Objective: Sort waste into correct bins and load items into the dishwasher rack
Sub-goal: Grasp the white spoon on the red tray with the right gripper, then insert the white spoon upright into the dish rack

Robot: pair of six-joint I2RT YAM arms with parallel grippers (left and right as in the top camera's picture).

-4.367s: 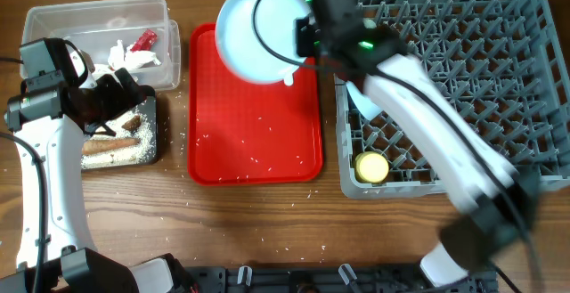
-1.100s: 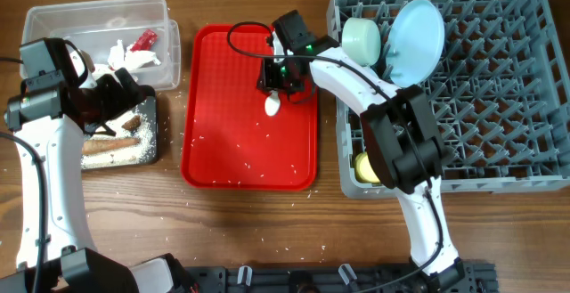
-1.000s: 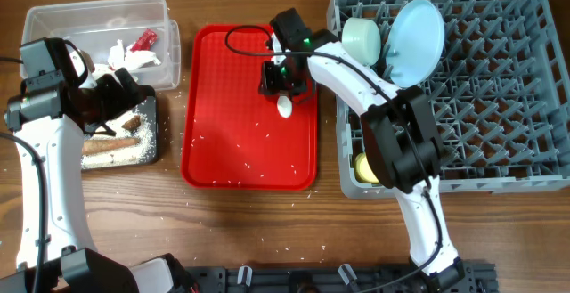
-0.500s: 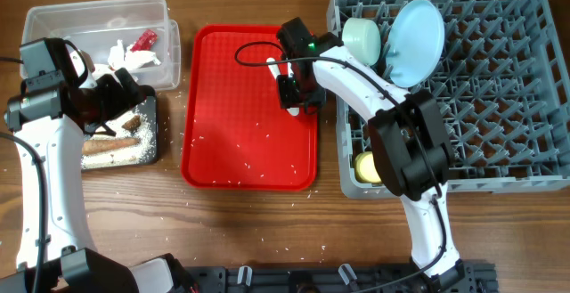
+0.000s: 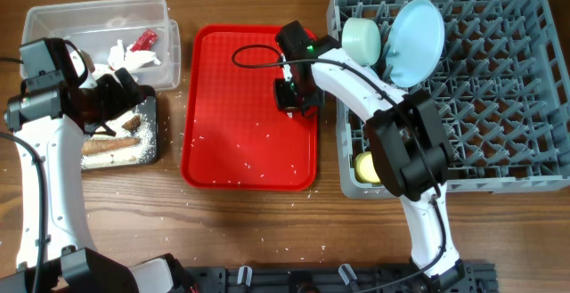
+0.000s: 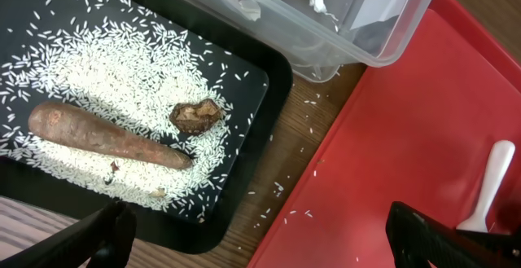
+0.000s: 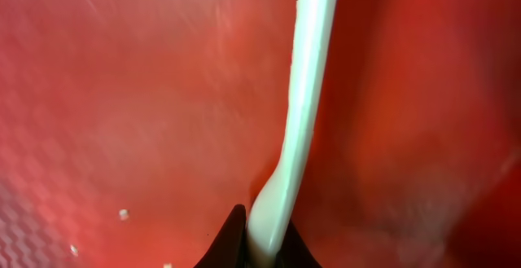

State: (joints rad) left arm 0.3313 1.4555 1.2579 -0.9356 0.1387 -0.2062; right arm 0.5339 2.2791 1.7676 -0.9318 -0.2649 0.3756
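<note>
My right gripper (image 5: pixel 290 95) is shut on the white spoon (image 7: pixel 305 97) and holds it just over the red tray (image 5: pixel 227 146) near its right edge. The spoon also shows in the left wrist view (image 6: pixel 488 182). The grey rack (image 5: pixel 485 115) holds the pale blue plate (image 5: pixel 417 30), a mint bowl (image 5: pixel 362 39) and the yellow cup (image 5: pixel 369 166). My left gripper (image 6: pixel 260 243) is open and empty above the black bin (image 5: pixel 153 149), which holds a sausage piece (image 6: pixel 106 134), rice (image 6: pixel 122 64) and a dark scrap (image 6: pixel 195 115). The clear bin (image 5: pixel 98 15) holds the wrapper (image 5: pixel 144 39) and paper (image 5: pixel 134 57).
Loose rice grains lie on the red tray and on the wood around it (image 5: pixel 191 128). The right arm reaches from the rack's front left corner across to the tray. A second bowl is not visible.
My right gripper has come down and closed on the spoon near the tray's right edge. The left arm has not moved.
</note>
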